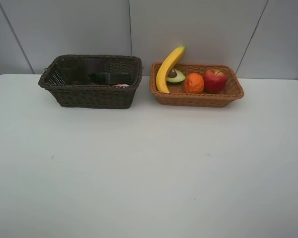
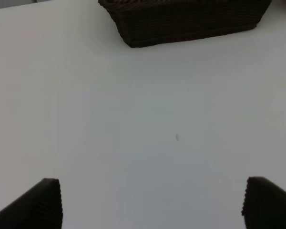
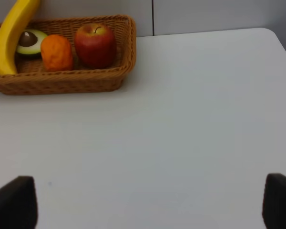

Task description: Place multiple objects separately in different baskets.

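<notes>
The light orange-brown basket (image 1: pixel 228 93) at the back right holds a yellow banana (image 1: pixel 168 68) leaning on its left rim, a halved avocado (image 1: pixel 176 76), an orange (image 1: pixel 193 83) and a red apple (image 1: pixel 215 80); the right wrist view shows the same basket (image 3: pixel 62 83). The dark brown basket (image 1: pixel 92 95) at the back left holds a dark green pump bottle (image 1: pixel 109 78) and something pink (image 1: pixel 121 85). My left gripper (image 2: pixel 152 202) is open over bare table, short of the dark basket (image 2: pixel 186 21). My right gripper (image 3: pixel 148 205) is open and holds nothing. Neither arm shows in the exterior high view.
The white table (image 1: pixel 149 168) runs from the baskets to the front edge. A grey panelled wall (image 1: pixel 139 25) stands right behind the baskets. A small dark speck (image 2: pixel 177 137) marks the tabletop ahead of my left gripper.
</notes>
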You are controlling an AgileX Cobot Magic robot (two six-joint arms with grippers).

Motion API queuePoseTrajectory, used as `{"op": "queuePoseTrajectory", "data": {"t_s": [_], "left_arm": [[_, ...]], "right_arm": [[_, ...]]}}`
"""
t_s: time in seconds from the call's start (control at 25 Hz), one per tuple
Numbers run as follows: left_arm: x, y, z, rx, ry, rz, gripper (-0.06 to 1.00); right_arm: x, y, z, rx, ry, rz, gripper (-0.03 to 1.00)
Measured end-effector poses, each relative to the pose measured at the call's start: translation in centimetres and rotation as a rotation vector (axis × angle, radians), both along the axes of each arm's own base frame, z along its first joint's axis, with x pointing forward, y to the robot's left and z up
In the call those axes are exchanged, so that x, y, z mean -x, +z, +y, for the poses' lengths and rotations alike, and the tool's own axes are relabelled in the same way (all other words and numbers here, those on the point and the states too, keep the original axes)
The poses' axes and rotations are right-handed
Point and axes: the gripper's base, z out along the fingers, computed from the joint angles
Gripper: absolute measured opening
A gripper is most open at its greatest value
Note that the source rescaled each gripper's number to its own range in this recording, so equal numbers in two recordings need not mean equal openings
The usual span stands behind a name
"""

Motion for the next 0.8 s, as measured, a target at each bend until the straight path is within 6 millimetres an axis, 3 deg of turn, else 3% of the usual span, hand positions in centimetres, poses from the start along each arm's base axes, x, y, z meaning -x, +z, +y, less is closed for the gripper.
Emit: {"op": "queuePoseTrajectory", "data": {"t_s": [0.8], "left_arm": [[0.0,0.0,0.0,0.0,0.0,0.0,1.0]], "right_arm": [[0.0,0.0,0.0,0.0,0.0,0.0,1.0]]}}
